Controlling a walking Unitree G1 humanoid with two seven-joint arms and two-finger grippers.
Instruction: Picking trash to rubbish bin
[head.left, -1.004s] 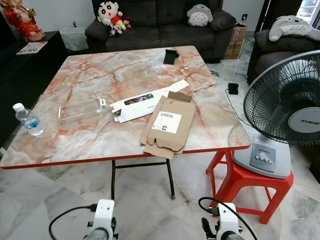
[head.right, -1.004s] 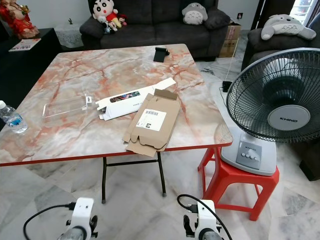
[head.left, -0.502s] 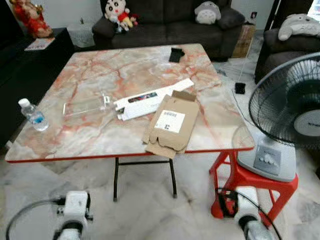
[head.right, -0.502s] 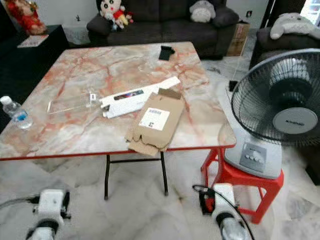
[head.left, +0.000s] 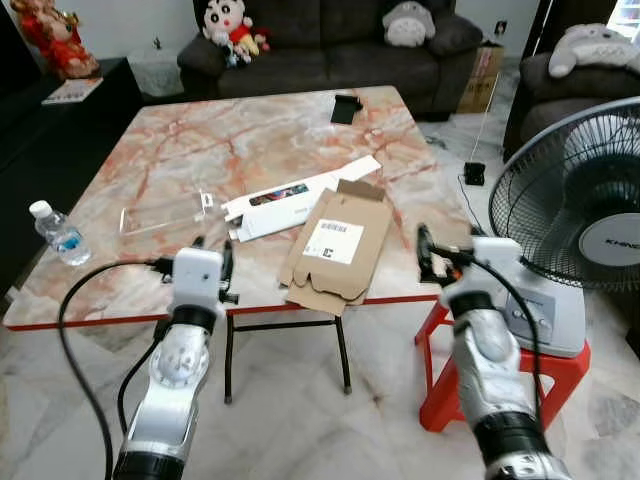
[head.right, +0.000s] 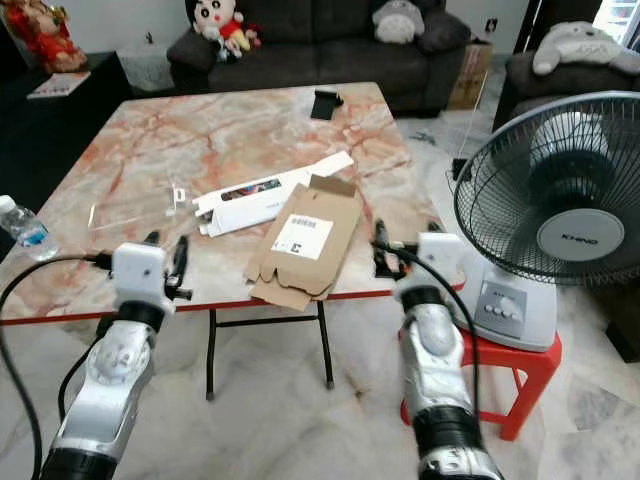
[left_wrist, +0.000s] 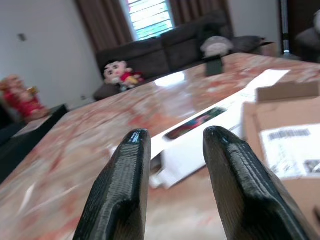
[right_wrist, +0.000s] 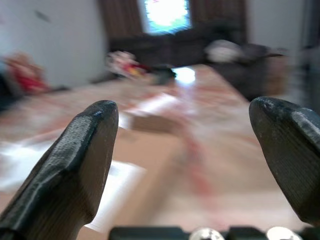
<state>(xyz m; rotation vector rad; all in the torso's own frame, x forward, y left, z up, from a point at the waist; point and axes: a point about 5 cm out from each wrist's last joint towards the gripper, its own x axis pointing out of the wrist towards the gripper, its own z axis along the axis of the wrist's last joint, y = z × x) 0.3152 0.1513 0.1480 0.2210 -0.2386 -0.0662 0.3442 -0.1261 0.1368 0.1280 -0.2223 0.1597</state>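
A flattened brown cardboard box (head.left: 337, 245) with a white label lies near the marble table's (head.left: 250, 140) front edge. Behind it are a long white carton (head.left: 300, 196) and a clear plastic pack (head.left: 165, 213). My left gripper (head.left: 213, 262) is raised at the table's front edge, left of the cardboard, open and holding nothing. In the left wrist view its fingers (left_wrist: 127, 190) point over the tabletop at the white carton (left_wrist: 200, 135). My right gripper (head.left: 440, 258) hovers open at the front right corner, right of the cardboard (right_wrist: 145, 145).
A water bottle (head.left: 55, 235) stands at the table's left edge, and a small black object (head.left: 346, 107) lies at its far side. A standing fan (head.left: 575, 230) sits on a red stool (head.left: 500, 370) close to my right arm. Sofas stand behind.
Both arms have risen from just below the table top's height up to the table's front edge. The head camera has shifted slightly. The items on the table have not moved.
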